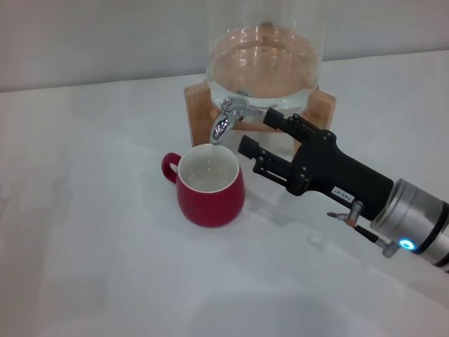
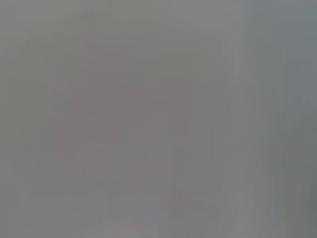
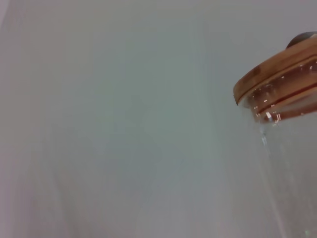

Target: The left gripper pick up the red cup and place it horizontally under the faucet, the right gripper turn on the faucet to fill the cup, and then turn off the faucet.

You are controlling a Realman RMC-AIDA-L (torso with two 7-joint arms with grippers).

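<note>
The red cup (image 1: 210, 187) is standing under the faucet (image 1: 224, 123). The right gripper (image 1: 265, 135), fingers spread, is being positioned beside the lever; closing on it is judged next.

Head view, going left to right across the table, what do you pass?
Red cup → faucet → right pincer, open beside the faucet, its grey arm trailing off to the right. The glass dispenser behind spans these, so I've left it unplaced.

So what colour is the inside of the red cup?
Cream-white inside the red cup; the head view shows it best.
</note>
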